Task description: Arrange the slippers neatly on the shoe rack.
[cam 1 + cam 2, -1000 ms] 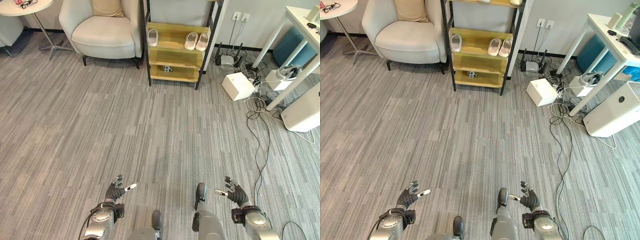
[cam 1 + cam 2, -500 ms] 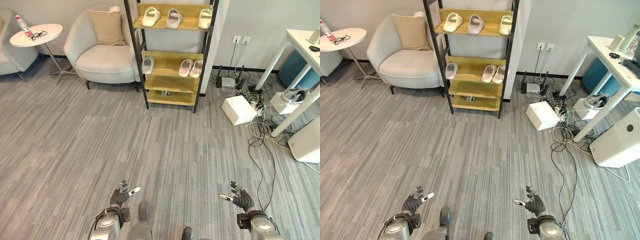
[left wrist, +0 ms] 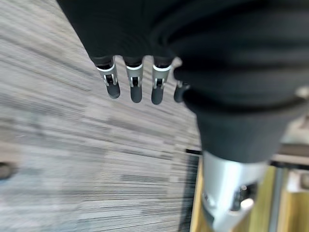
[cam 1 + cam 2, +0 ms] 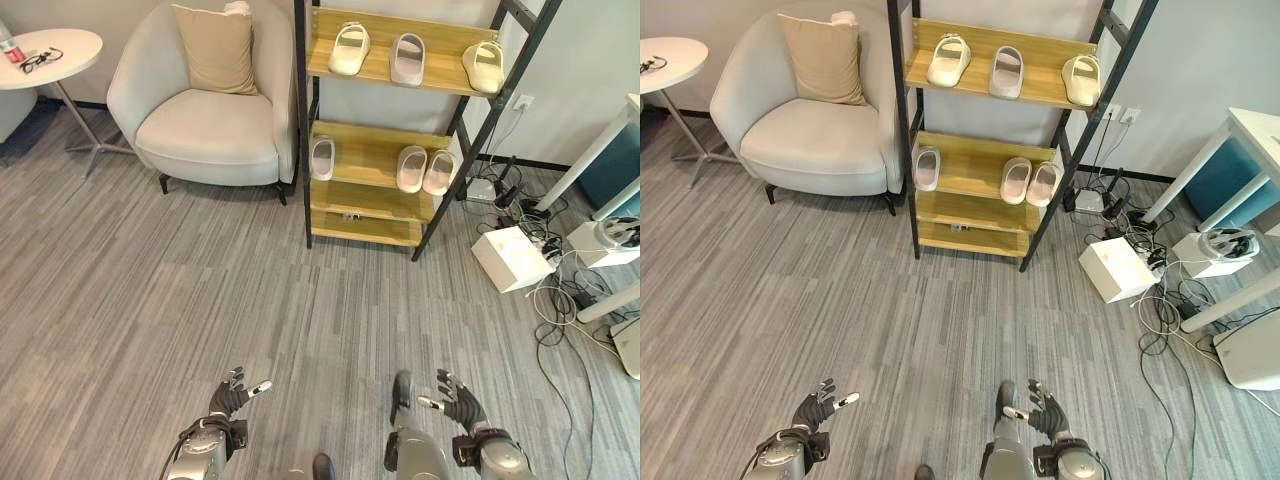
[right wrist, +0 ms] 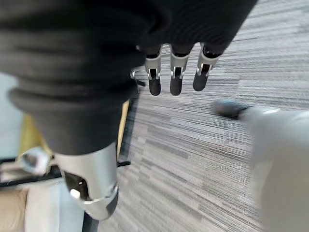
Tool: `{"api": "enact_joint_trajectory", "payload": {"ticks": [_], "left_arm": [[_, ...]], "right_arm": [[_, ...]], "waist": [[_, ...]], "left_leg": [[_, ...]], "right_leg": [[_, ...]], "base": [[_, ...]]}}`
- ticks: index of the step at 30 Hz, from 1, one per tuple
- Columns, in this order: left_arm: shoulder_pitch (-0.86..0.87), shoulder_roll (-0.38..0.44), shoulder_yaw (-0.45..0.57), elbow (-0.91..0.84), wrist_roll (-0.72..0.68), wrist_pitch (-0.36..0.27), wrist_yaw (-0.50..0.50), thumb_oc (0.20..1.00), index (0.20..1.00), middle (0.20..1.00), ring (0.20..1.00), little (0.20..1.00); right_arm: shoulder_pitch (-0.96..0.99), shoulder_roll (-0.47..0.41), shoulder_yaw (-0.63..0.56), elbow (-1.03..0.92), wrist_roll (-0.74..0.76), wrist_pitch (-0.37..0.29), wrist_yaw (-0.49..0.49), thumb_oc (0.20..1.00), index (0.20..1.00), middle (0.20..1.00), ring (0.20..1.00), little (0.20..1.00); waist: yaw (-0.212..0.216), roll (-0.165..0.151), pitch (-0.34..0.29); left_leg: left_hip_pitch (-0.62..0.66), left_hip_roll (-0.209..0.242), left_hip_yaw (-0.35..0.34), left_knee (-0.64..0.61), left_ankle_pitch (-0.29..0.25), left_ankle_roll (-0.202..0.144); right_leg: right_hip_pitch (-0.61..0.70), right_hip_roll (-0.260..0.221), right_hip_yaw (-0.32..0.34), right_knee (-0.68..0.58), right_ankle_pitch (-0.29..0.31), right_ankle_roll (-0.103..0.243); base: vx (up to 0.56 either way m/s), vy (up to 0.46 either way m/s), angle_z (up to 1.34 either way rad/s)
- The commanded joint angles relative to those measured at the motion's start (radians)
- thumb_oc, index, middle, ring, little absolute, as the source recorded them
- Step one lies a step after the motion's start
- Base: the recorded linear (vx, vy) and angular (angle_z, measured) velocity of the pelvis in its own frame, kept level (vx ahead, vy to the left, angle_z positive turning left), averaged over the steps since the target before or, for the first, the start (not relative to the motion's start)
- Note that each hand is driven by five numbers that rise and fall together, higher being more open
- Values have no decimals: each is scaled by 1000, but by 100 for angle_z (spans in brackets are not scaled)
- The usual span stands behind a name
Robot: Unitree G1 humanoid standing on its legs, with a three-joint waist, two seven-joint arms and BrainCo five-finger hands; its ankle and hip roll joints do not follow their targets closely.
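Observation:
A black-framed wooden shoe rack [image 4: 372,150] stands against the far wall. Its top shelf holds three pale slippers [image 4: 349,48] [image 4: 407,58] [image 4: 484,65]. The middle shelf carries a single slipper [image 4: 322,158] at its left and a pair [image 4: 424,169] at its right. A small dark object [image 4: 349,216] lies on the lowest shelf. My left hand [image 4: 228,396] and my right hand [image 4: 456,400] hang low over the floor, well short of the rack, both open and holding nothing; straight fingers [image 3: 135,88] [image 5: 174,79] point over the carpet.
A grey armchair [image 4: 205,110] with a tan cushion [image 4: 214,47] stands left of the rack, a round white side table [image 4: 45,52] beyond it. Right of the rack are a white box [image 4: 511,258], tangled cables [image 4: 560,300] and a white desk leg [image 4: 596,160]. Grey striped carpet [image 4: 200,290] lies between.
The whole picture has shifted: the camera moved closer to the rack, which now looks larger and nearer. Both hands stay open and low.

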Motion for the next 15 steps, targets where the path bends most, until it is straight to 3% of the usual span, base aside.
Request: {"api": "enact_joint_trajectory", "payload": {"ticks": [1, 3, 4, 5, 8, 9, 11, 12, 13, 15], "left_arm": [[-32, -7, -14, -84, -56, -52, 0, 1000, 1000, 1000, 1000, 1000], [-20, -24, -13, -129, -116, -55, -8, 1000, 1000, 1000, 1000, 1000], [-15, -25, -16, -143, -133, -54, -7, 1000, 1000, 1000, 1000, 1000], [-12, -23, -19, -153, -133, -54, -7, 1000, 1000, 1000, 1000, 1000], [10, -21, -22, -147, -118, -46, -16, 1000, 1000, 1000, 1000, 1000], [18, -19, -22, -144, -115, -45, -15, 1000, 1000, 1000, 1000, 1000], [26, -19, -22, -127, -96, -44, -11, 1000, 1000, 1000, 1000, 1000], [30, -15, -23, -126, -91, -43, -13, 1000, 1000, 1000, 1000, 1000], [38, -12, -20, -130, -88, -40, -13, 1000, 1000, 1000, 1000, 1000], [64, 0, -16, -136, -76, -41, -25, 1000, 1000, 1000, 1000, 1000]], "right_arm": [[-70, -71, -11, -46, 23, -43, 8, 1000, 1000, 1000, 1000, 1000], [-68, -93, -3, -46, 38, -46, 14, 1000, 1000, 1000, 1000, 1000], [-66, -98, -1, -53, 51, -44, 15, 1000, 1000, 1000, 1000, 1000], [-69, -102, 0, -54, 50, -42, 16, 1000, 1000, 1000, 1000, 1000], [-75, -107, -5, -49, 55, -38, 17, 1000, 1000, 1000, 1000, 1000], [-74, -107, -4, -49, 54, -40, 15, 1000, 1000, 1000, 1000, 1000], [-76, -105, -2, -41, 51, -46, 10, 1000, 1000, 1000, 1000, 1000], [-79, -105, -1, -39, 49, -46, 11, 1000, 1000, 1000, 1000, 1000], [-80, -107, 0, -46, 40, -42, 15, 1000, 1000, 1000, 1000, 1000], [-96, -84, 14, -33, 20, -36, 24, 1000, 1000, 1000, 1000, 1000]], "waist": [[14, -16, -23], [18, -5, -21], [28, -17, -11], [39, -24, -4], [69, -43, -1], [80, -42, -2], [107, -22, -7], [117, -20, -4], [123, -19, -7], [134, -31, -33]], "left_leg": [[-27, 220, -82, 30, 140, -115], [-85, 228, -135, 215, 215, -140], [-141, 204, -172, 300, 254, -141], [-173, 190, -184, 298, 253, -133], [-272, 168, -166, 185, 189, -103], [-296, 169, -158, 138, 196, -99], [-379, 163, -135, 16, 307, -110], [-378, 158, -130, -11, 332, -115], [-368, 156, -127, -18, 332, -114], [-307, 129, -123, 4, 261, -64]], "right_leg": [[197, -28, 47, -2, -10, 67], [244, 14, 42, -3, -52, 21], [279, 19, 42, -13, -74, 2], [293, 19, 47, -17, -85, -2], [351, 13, 56, -47, -111, 8], [368, 15, 60, -54, -119, 11], [416, 42, 66, -72, -137, 10], [432, 51, 76, -77, -143, 10], [441, 54, 84, -75, -152, 14], [439, 17, 115, 25, -202, 33]], "base": [[245, -223, 19], [288, -264, -20], [280, -216, -40], [294, -162, -7], [288, -43, -9], [331, 50, -25], [312, 64, -4], [288, 53, -48], [436, 179, -58], [448, 276, -93]]}}
